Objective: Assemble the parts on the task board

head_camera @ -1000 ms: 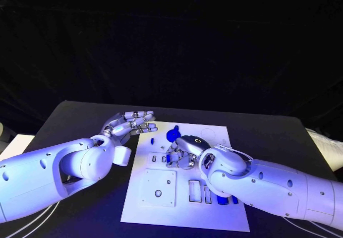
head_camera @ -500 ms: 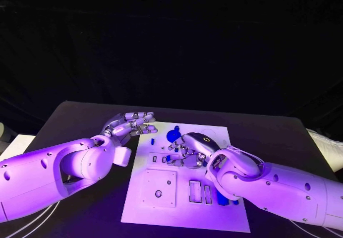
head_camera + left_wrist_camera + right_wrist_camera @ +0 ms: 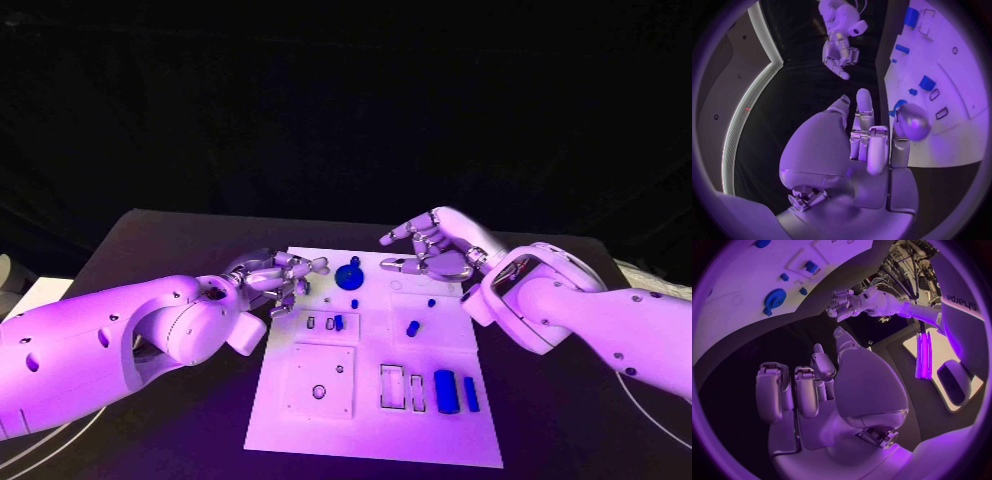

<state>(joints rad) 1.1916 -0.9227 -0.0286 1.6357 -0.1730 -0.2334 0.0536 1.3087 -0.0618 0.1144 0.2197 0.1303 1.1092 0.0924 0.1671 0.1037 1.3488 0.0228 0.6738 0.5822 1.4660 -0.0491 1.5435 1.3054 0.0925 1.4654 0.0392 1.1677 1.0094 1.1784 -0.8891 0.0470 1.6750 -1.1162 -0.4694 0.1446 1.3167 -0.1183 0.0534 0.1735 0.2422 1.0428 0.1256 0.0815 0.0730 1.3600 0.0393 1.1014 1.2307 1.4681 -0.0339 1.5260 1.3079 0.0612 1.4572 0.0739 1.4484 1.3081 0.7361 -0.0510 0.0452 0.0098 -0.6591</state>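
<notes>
Both robot hands, left (image 3: 271,280) and right (image 3: 437,245), hover empty, fingers loosely apart, over the task board (image 3: 368,420). Blue parts (image 3: 446,390) appear small, rigid, light; best pinched at their sides.

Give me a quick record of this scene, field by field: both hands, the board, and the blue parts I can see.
left hand: at the board's left edge, fingers curled, holding nothing visible
right hand: above the board's far right corner, fingers apart, holding nothing
task board: white plate, middle of the black table
round blue part: on the board's far end, between the hands
long blue parts: two side by side, near right of board
</notes>
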